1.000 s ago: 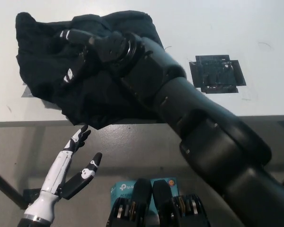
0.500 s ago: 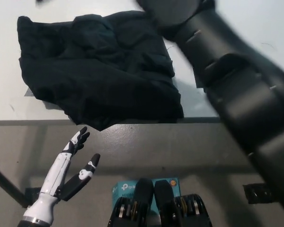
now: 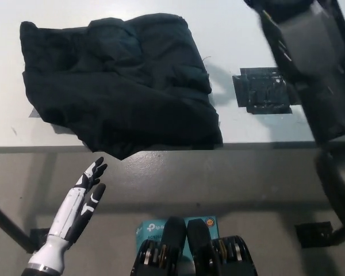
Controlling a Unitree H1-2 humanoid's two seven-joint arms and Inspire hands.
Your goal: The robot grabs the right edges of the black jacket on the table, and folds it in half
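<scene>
The black jacket lies bunched and doubled over on the left half of the white table, its lower corner hanging slightly past the front edge. My black right arm is raised along the picture's right side, blurred, and runs off the top edge. Its hand is out of the picture, and nothing black hangs from the arm. Below the table's front edge at the lower left, my white left hand rests open with its fingers pointing up, clear of the jacket.
A black square patch sits on the table right of the jacket, partly under the arm. A teal box lies on the floor at the bottom. The table's front edge crosses the picture's middle.
My right hand has let go of the jacket and the arm has swung up and to the right, off the cloth. The jacket stays folded over. The left hand's fingers have drawn closer together.
</scene>
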